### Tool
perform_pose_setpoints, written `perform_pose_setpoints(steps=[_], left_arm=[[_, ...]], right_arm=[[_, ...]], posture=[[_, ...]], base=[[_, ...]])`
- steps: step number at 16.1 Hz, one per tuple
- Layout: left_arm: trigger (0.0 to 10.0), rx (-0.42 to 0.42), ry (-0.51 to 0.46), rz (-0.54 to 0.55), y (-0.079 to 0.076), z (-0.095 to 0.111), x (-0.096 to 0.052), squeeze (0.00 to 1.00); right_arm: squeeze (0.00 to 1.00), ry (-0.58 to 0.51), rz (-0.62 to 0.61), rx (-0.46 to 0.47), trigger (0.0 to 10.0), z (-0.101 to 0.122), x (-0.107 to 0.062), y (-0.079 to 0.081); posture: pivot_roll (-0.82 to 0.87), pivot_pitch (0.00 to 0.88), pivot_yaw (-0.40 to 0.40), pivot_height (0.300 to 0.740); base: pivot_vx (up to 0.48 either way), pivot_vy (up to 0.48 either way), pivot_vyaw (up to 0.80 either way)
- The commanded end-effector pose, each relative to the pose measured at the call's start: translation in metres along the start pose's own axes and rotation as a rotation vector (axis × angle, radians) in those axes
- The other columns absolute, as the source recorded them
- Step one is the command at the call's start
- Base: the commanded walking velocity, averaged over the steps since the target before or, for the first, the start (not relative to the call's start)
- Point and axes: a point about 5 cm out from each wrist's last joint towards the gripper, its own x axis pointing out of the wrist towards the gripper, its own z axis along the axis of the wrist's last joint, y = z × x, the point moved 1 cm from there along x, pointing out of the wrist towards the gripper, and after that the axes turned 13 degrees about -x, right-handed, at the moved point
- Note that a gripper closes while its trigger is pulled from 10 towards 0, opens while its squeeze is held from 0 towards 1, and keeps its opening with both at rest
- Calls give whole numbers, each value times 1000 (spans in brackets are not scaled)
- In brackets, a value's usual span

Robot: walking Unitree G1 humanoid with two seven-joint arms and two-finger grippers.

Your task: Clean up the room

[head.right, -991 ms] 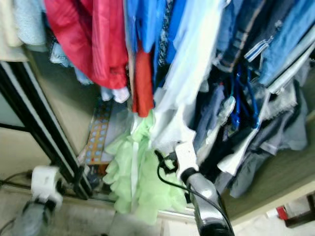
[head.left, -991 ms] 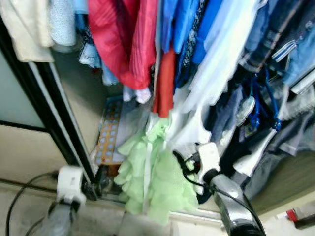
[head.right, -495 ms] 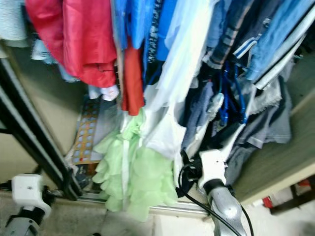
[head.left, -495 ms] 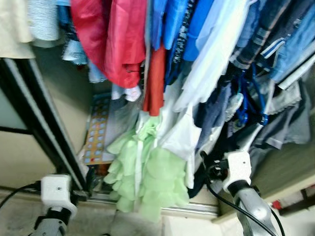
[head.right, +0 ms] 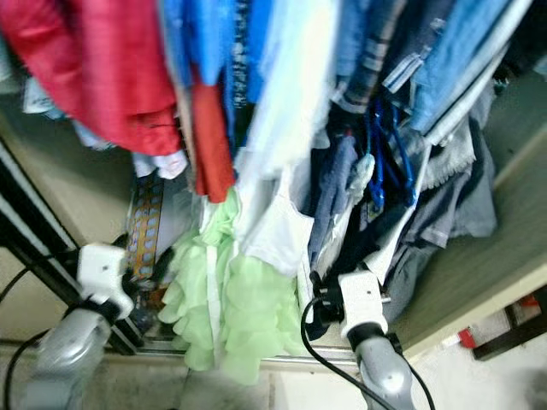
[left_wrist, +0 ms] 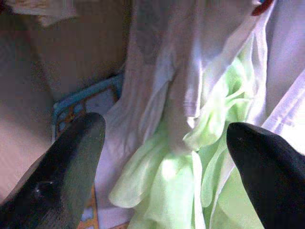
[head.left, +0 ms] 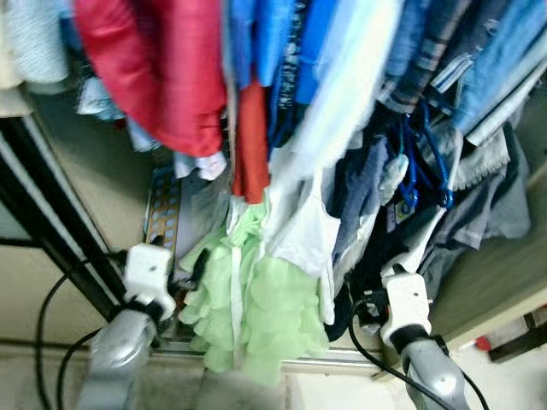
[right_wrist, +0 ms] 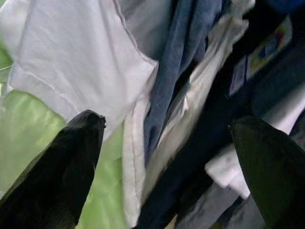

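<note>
Clothes [head.left: 282,128] hang packed in the wardrobe [head.left: 111,179], a green dress [head.left: 256,316] trailing low. Left claw [left_wrist: 162,157] and right claw [right_wrist: 167,157], both spread and empty, face them; tidying looks barely begun.

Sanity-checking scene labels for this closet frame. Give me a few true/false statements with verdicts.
1. The left gripper has its jaws open, facing the light green ruffled garment. True.
2. The right gripper is shut on the white shirt. False: its jaws are spread, holding nothing.
3. A red garment hangs left of the blue garments. True.
4. The green garment lies folded on the floor. False: it hangs among the clothes.
5. Blue hangers hang among the dark clothes. True.
</note>
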Motion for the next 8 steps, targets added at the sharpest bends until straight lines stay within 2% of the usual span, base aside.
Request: perform_pose_setpoints(steps=[1,2,4,5,6,8], left_arm=[[10000,-3,47,9,0,-11,-2,0],[10000,-9,101,19,-1,-20,-7,0],[10000,-10,100,58,2,-25,-22,0],[10000,-41,77,119,7,-24,-35,0],[10000,-37,68,107,6,-22,-37,0],[10000,38,49,-64,-6,-5,-29,0]], right_arm=[[0,-25,12,-16,10000,4,-2,4],[0,-38,18,-12,10000,6,-2,6],[0,-22,-17,46,10000,5,-4,3],[0,-6,-25,76,10000,3,-5,-4],[0,-2,-9,80,10000,2,-3,-5],[0,-16,68,63,10000,5,6,-2]], posture=[[-156,58,-1,740],[-149,56,17,740],[-141,55,19,740],[-111,69,-18,740],[-94,75,-49,740],[-59,80,-101,740]], base=[[0,0,0],[0,0,0],[0,0,0],[0,0,0],[0,0,0],[0,0,0]])
